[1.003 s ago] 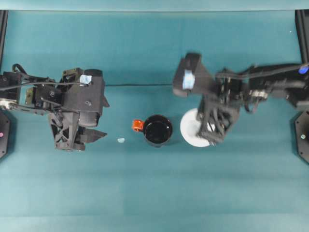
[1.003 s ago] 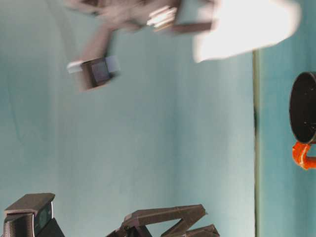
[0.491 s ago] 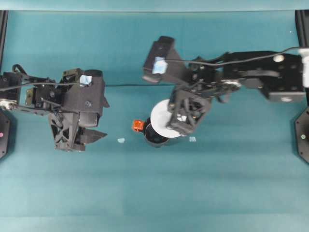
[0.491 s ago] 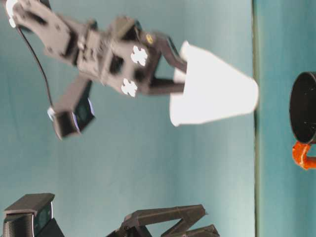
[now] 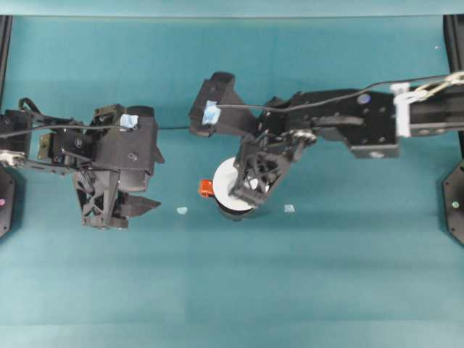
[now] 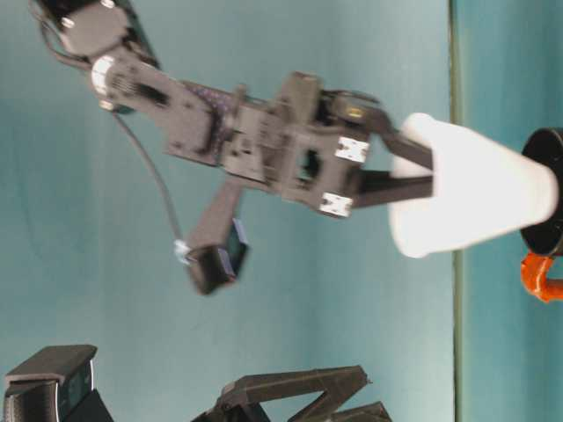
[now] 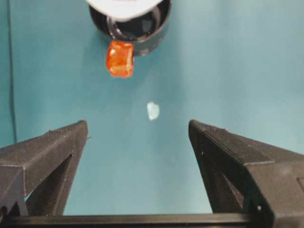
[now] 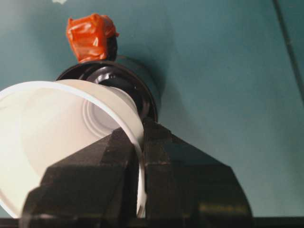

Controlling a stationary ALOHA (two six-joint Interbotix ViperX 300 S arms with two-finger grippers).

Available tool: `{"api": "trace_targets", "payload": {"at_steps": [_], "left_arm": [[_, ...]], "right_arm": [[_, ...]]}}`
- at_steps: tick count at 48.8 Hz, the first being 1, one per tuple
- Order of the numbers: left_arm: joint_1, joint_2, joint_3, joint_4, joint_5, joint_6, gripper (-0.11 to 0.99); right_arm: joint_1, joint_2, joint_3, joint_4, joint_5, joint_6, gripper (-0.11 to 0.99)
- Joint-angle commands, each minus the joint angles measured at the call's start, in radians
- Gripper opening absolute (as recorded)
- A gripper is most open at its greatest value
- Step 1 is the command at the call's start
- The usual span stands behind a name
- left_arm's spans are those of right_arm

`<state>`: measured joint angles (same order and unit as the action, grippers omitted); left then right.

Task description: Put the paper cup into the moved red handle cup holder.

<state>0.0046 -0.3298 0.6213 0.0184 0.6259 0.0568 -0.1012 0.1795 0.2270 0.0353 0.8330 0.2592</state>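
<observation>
The white paper cup (image 5: 225, 176) hangs tilted over the black red handle cup holder (image 5: 230, 212), its base at the holder's mouth. My right gripper (image 5: 250, 185) is shut on the cup's rim. From table level the paper cup (image 6: 475, 198) meets the holder's rim (image 6: 544, 193), with the orange handle (image 6: 538, 277) beside it. In the right wrist view my fingers (image 8: 118, 156) pinch the cup wall (image 8: 47, 133) above the holder (image 8: 137, 85). My left gripper (image 5: 156, 181) stands open to the left, and its wrist view shows the holder (image 7: 152, 33) ahead.
Two small pale scraps lie on the teal table, one (image 5: 181, 210) left of the holder and one (image 5: 288, 208) to its right. A black cable (image 5: 181, 128) runs along the table behind both arms.
My right arm has carried the paper cup leftward from beside the holder to over it and lowered it to the holder's mouth. The left arm has not moved.
</observation>
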Motion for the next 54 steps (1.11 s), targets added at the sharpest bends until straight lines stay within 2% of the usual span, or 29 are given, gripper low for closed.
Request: {"api": "trace_targets", "payload": {"at_steps": [1, 17, 28, 43, 49, 54], "left_arm": [[-0.003, -0.009, -0.009, 0.003, -0.006, -0.002, 0.94], [-0.003, -0.008, -0.008, 0.003, -0.006, -0.002, 0.94], [-0.003, -0.008, -0.008, 0.003, -0.005, -0.002, 0.94], [-0.003, -0.008, -0.008, 0.003, -0.006, -0.002, 0.94], [-0.003, -0.008, -0.008, 0.003, -0.006, -0.002, 0.94], [-0.003, -0.008, -0.008, 0.003, -0.006, -0.002, 0.94]], "right_arm": [[0.005, 0.003, -0.011, -0.002, -0.015, 0.0, -0.1], [0.009, 0.04, -0.011, -0.002, -0.02, -0.003, -0.1], [0.011, 0.043, -0.012, -0.002, -0.026, -0.026, -0.1], [0.017, 0.043, -0.014, -0.002, -0.028, -0.026, -0.09], [0.017, 0.044, -0.015, 0.002, -0.028, -0.026, -0.06], [0.02, 0.043, -0.017, 0.003, -0.026, -0.026, 0.04]]}}
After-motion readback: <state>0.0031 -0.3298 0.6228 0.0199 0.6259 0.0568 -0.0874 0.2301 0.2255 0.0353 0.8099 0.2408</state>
